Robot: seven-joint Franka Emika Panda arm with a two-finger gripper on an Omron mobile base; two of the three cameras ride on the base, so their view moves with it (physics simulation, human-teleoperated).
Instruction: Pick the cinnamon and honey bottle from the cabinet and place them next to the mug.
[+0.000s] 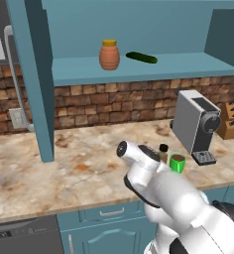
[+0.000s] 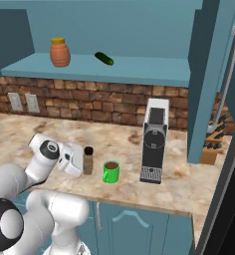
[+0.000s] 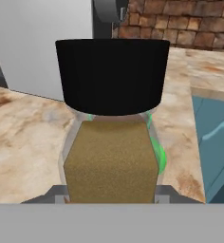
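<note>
Here the fingers [image 2: 83, 164] clamp the cinnamon [image 3: 111, 142]; base views add the honey bottle [image 1: 109, 55] shelved.

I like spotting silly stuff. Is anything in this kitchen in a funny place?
Yes: a cucumber lies on its side on the cabinet shelf beside the honey bottle, an odd spot for a vegetable. Nothing looks spilled or broken.

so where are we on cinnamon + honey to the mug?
Partway. The cinnamon is out of the cabinet and upright on the counter beside the mug, with the gripper jaws shut on it; release is pending. The honey bottle sits on the cabinet shelf, not yet picked.
</note>
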